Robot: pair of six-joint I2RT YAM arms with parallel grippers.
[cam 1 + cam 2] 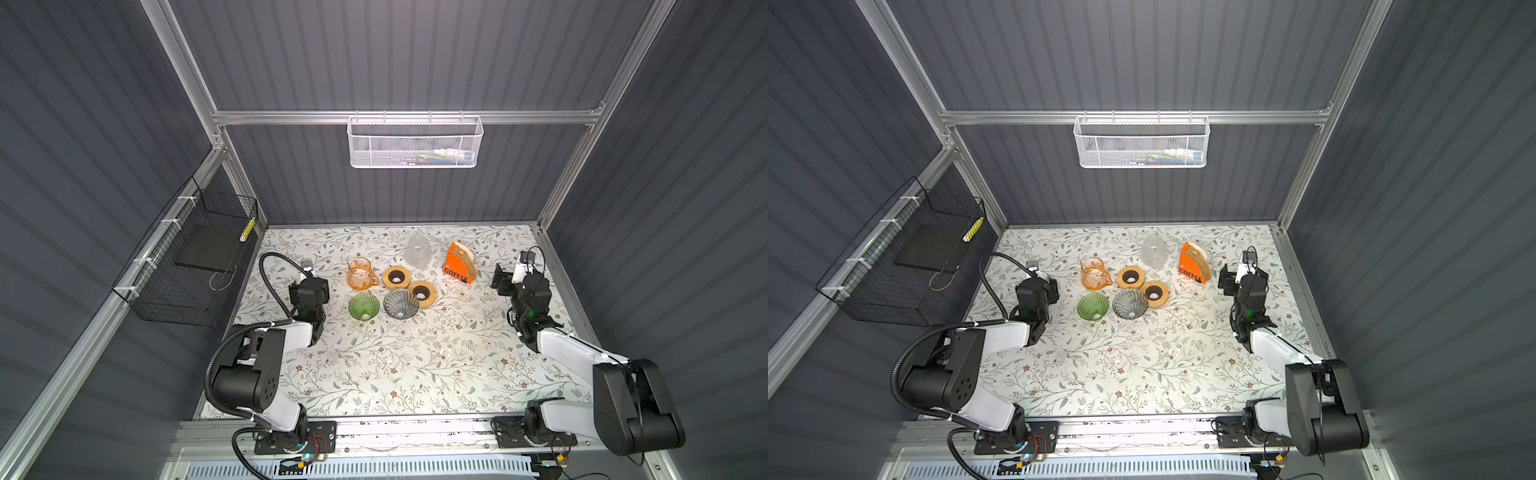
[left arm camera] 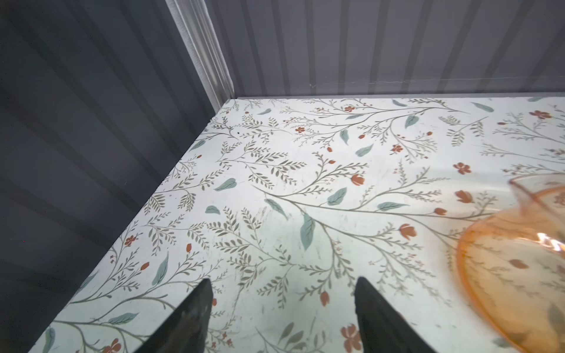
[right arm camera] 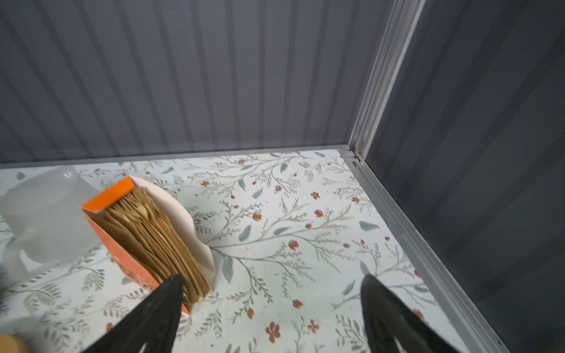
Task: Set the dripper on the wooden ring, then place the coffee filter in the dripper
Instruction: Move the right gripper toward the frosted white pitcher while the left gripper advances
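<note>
The filters [image 3: 153, 232] stand packed upright in the open orange box [image 1: 456, 266] at the back right of the table [image 1: 395, 374], behind two wooden rings [image 1: 387, 279]. The green dripper [image 1: 363, 306] and grey dripper [image 1: 401, 304] sit side by side in front of the rings. The right gripper [image 3: 272, 279] is spread wide and holds nothing. Its fingers are above and to the right of the box, clear of it. The left gripper [image 2: 282, 284] is also spread, over bare table beside the orange carafe [image 2: 519, 259].
</note>
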